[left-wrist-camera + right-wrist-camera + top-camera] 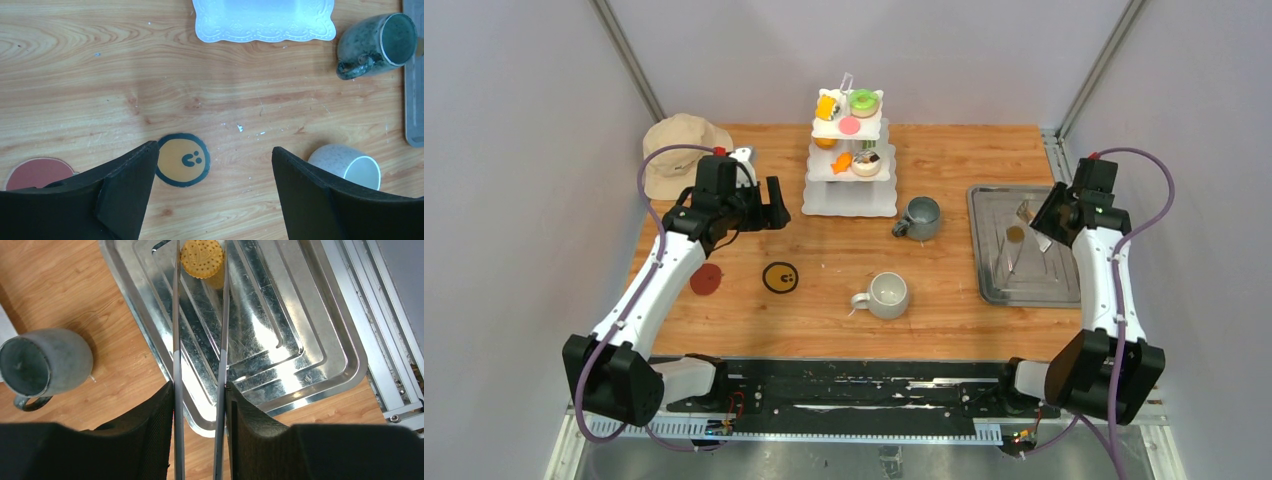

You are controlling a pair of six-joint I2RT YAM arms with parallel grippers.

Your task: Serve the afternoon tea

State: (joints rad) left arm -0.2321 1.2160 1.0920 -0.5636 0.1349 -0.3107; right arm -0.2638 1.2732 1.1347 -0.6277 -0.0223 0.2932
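The white three-tier stand (850, 203) stands at the back centre with several toy pastries on its upper tiers, among them a green-pink donut (863, 101). A dark grey mug (921, 217) stands right of it, and a light grey mug (888, 294) stands nearer the front. My left gripper (764, 215) is open and empty, above the wood left of the stand; in the left wrist view (214, 150) its jaws are wide apart. My right gripper (199, 387) is shut on metal tongs (176, 340), whose tips pinch a round yellow biscuit (201, 258) over the steel tray (320, 335).
A yellow smiley coaster (780, 277) and a red coaster (706, 279) lie front left. A beige bucket hat (682, 150) sits at the back left. The steel tray (989, 262) fills the right side. Grey walls enclose the table.
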